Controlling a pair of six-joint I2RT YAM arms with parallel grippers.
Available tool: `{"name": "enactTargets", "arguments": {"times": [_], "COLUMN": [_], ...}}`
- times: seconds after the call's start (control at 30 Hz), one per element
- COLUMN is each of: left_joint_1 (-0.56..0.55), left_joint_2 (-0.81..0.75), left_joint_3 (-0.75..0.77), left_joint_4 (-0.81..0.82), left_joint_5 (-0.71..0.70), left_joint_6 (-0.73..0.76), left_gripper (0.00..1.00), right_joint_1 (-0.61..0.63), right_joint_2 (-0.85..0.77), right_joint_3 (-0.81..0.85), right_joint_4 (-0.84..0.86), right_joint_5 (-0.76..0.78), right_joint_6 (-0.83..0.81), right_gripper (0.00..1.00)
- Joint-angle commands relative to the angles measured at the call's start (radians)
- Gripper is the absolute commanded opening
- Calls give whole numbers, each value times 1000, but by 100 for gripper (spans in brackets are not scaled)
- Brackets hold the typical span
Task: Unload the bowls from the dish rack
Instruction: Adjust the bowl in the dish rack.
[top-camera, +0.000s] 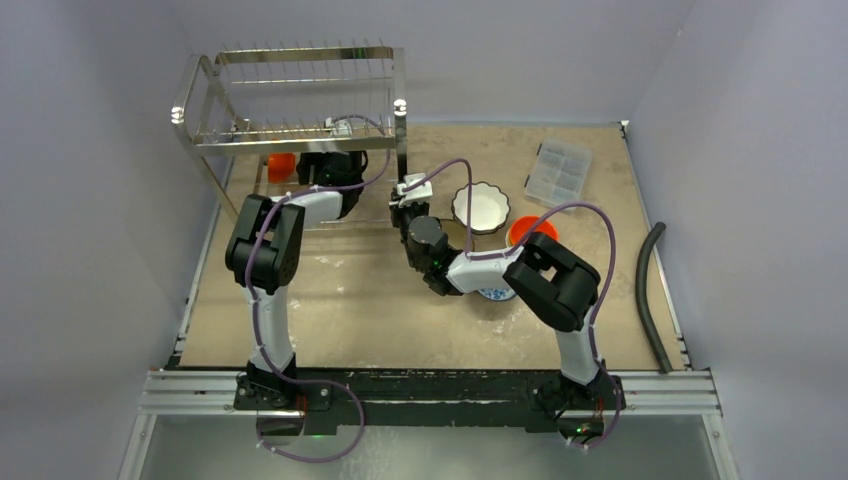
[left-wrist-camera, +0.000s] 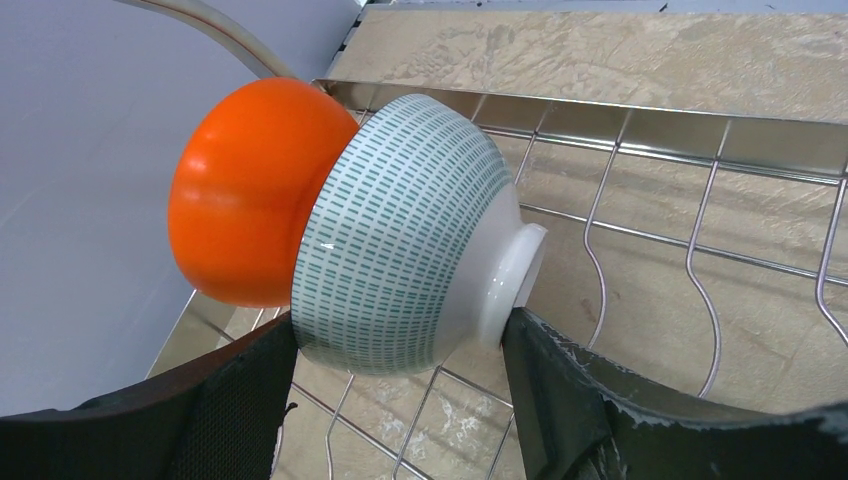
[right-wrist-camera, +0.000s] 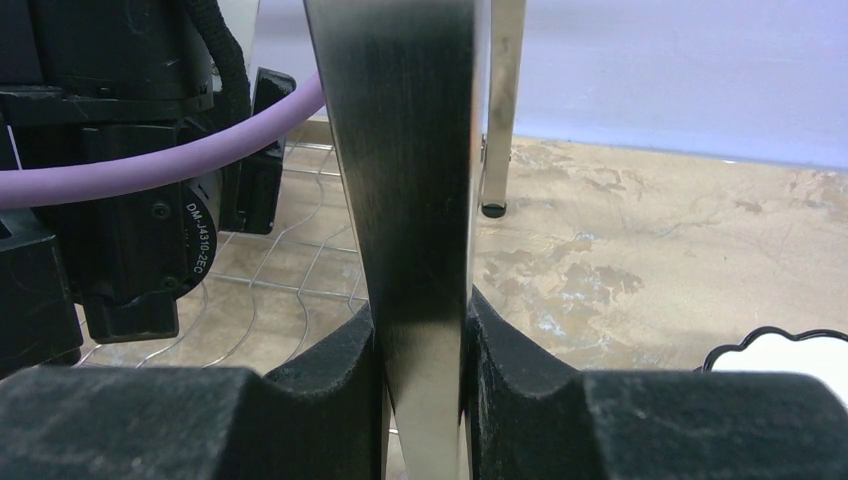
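Tabletop: mottled tan table (top-camera: 350, 300) enclosed by pale grey walls, seen from above.
Rack: shiny two-tier steel wire dish rack (top-camera: 300, 100) stands at the table's 11 o'clock corner.
Left claw: left gripper (left-wrist-camera: 400, 345) is inside the rack's lower tier. It is open around a white bowl with teal dashes (left-wrist-camera: 400, 230), one finger at the rim and the other at the foot ring.
Dashed bowl: stands on edge on the wire floor.
Neighbour: glossy orange bowl (left-wrist-camera: 245, 190), also on edge, touches the dashed bowl at its 9 o'clock.
Right claw: right gripper (right-wrist-camera: 420, 340) is clamped on the rack's flat steel front post (right-wrist-camera: 410, 150).
Unloaded: white scalloped bowl (top-camera: 481, 207) sits upright on the table at the rack's 4 o'clock. A second orange bowl (top-camera: 522, 230) is just beside it at 4 o'clock. A blue-patterned bowl (top-camera: 497, 294) is partly hidden under the right arm (top-camera: 555, 285).
Other: clear plastic compartment box (top-camera: 560, 172) lies at the table's 1 o'clock.
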Motion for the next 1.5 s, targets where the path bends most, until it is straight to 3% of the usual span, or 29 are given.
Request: {"name": "enactTargets", "arguments": {"times": [0.0,0.4,0.53,1.0,1.47], "left_joint_1": [6,11,14,18,-84], "left_joint_2": [-24,-56,-79,-155,-163], "left_joint_3": [32,1,-8,-61,-144], "left_joint_4": [-2,-1,-8,-11,69], "left_joint_5": [9,28,57,144,-40], "left_joint_6": [-37,-41,-49,-3,202], "left_gripper": [72,61,52,47,47], "right_joint_1": [3,2,3,2,2], "right_joint_2": [-22,-22,-26,-29,-30], "right_joint_3": [-8,-5,-6,-11,-27], "right_joint_4": [-18,-18,-17,-10,10], "right_joint_5": [-75,-85,-86,-90,-86], "right_joint_6": [87,87,85,90,106], "right_gripper": [0,0,0,0,0]}}
